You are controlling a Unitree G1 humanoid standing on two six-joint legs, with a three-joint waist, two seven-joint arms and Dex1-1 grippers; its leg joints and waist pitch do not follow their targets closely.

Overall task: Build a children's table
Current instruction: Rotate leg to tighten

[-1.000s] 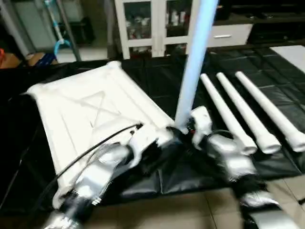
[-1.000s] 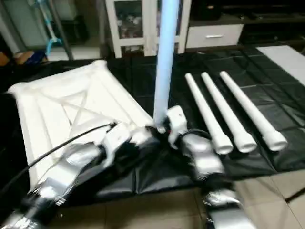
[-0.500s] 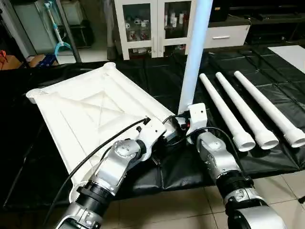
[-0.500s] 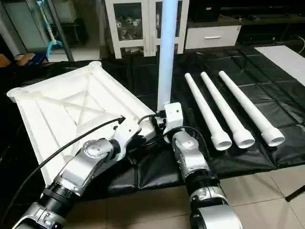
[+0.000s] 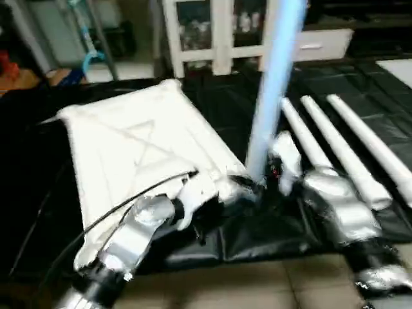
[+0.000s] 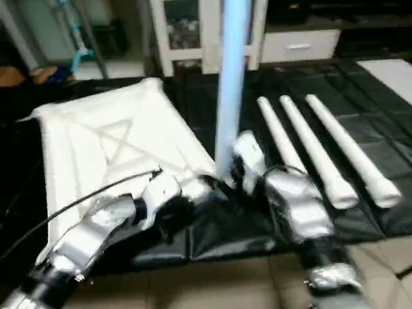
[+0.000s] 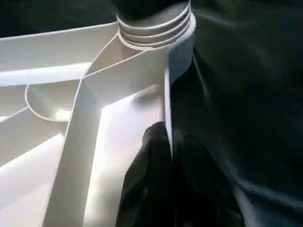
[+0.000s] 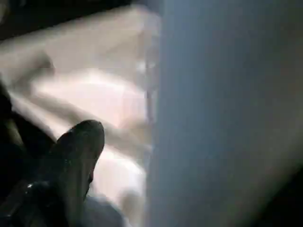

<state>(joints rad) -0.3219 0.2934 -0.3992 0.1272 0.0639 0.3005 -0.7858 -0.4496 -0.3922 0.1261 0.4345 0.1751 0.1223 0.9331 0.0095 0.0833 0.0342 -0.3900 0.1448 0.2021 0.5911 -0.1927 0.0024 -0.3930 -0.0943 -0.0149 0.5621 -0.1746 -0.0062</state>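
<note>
The white tabletop (image 5: 135,151) lies ribbed side up on a black sheet (image 5: 219,103) on a table, one corner pointing toward the white cabinet (image 5: 212,32). At its near right corner socket (image 7: 156,26) one leg (image 5: 273,84) stands upright, long axis vertical. Three more legs (image 5: 347,151) lie side by side on the sheet to the right, wide ends toward the sheet's near edge. The left gripper (image 7: 169,156) has its fingers pressed together on the tabletop's rim wall just below the socket. The right gripper (image 5: 270,177) sits at the upright leg's base; one finger (image 8: 71,156) stands apart from the leg, the fingers apparently spread.
</note>
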